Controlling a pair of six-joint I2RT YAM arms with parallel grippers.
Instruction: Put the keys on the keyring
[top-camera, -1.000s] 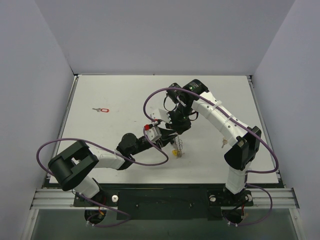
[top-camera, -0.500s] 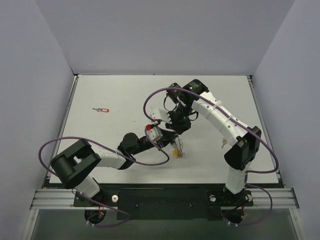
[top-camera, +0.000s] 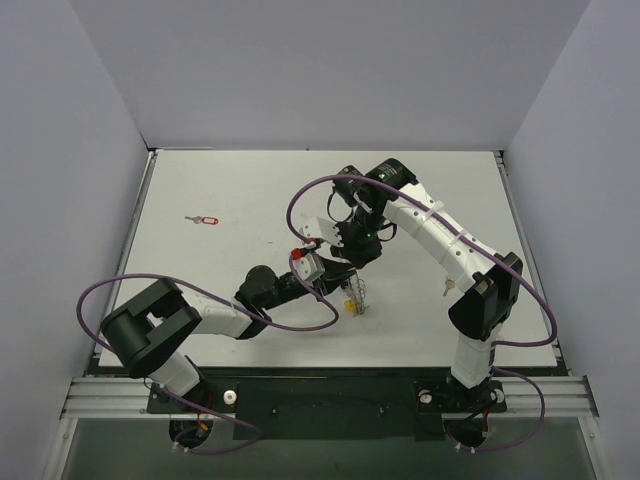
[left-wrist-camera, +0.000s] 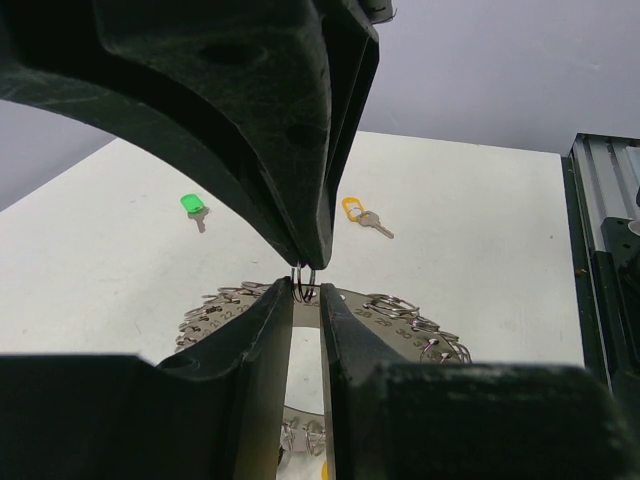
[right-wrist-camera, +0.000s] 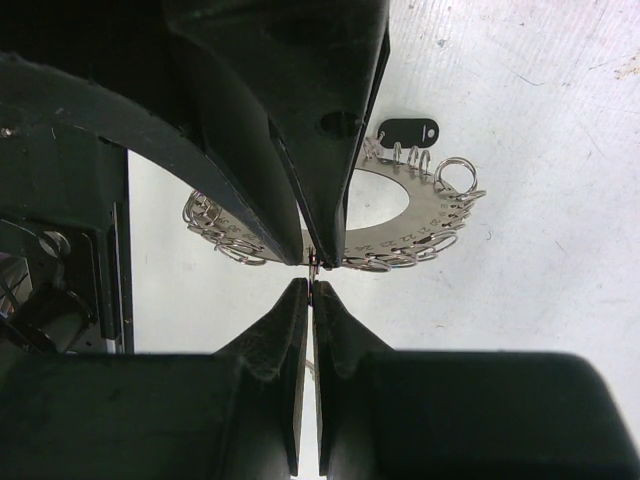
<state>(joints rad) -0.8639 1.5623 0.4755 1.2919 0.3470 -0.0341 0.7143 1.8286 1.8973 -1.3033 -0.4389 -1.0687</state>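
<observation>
The keyring (left-wrist-camera: 400, 312) is a flat silver hoop with numbers and many small split rings on its rim. It also shows in the right wrist view (right-wrist-camera: 400, 195) and stands on edge at mid-table in the top view (top-camera: 359, 293). My left gripper (left-wrist-camera: 307, 295) is part open at its rim. My right gripper (right-wrist-camera: 311, 285) faces it tip to tip and is shut on one small split ring (left-wrist-camera: 303, 279) of the hoop. A yellow key (top-camera: 350, 304) hangs below the hoop. A dark grey key tag (right-wrist-camera: 410, 131) lies behind the hoop.
A red key (top-camera: 207, 220) lies far left on the table. A green key (left-wrist-camera: 192, 205) and a yellow-orange key (left-wrist-camera: 357, 212) lie on the table beyond the hoop. A small key (top-camera: 447, 285) lies by the right arm. Grey walls enclose the table.
The left arm's elbow has shifted slightly. Both grippers stay together at the keyring.
</observation>
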